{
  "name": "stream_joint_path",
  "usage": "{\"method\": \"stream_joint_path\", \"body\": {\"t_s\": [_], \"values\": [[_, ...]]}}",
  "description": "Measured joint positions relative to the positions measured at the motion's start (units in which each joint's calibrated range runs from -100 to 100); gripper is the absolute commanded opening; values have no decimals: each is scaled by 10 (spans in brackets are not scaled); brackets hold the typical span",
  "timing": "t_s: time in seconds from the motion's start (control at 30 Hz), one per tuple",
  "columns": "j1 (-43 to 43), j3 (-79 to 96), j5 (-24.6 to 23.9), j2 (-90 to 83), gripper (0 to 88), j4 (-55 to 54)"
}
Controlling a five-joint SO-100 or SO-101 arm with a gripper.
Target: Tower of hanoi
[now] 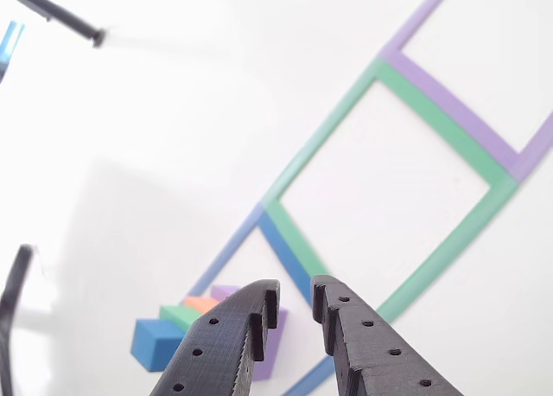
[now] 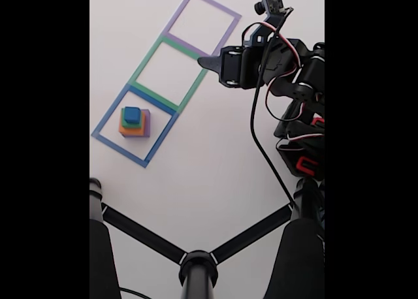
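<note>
Black gripper (image 1: 294, 305) above the taped squares, jaws slightly parted and holding nothing.

On the white table (image 2: 196, 168), the purple (image 2: 226, 26), green (image 2: 145, 62) and blue (image 2: 106, 121) tape outlines form a row; a black tripod (image 2: 197, 266) stands in front. The stack sits inside the blue outline: small matte blue cube (image 2: 132, 114) on green block (image 1: 179, 316), orange block (image 1: 201, 303), purple block (image 2: 146, 123).

wrist-mounted, close, looking down | fixed, overhead, far | share taped squares (image 1: 389, 184)
</note>
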Motion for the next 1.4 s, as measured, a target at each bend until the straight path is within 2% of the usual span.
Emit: {"method": "stream_joint_path", "body": {"t_s": [0.1, 0.2, 0.4, 1.07, 1.17, 1.2, 1.23, 1.4], "values": [[11, 30, -124, -23, 0, -10], [19, 48, -221, -39, 0, -14], [29, 91, -347, -67, 0, -21], [63, 214, -585, -150, 1, -19], [63, 242, -603, -176, 1, -19], [65, 250, -623, -178, 1, -19], [68, 258, -615, -181, 1, -19], [74, 276, -686, -203, 1, -3]]}}
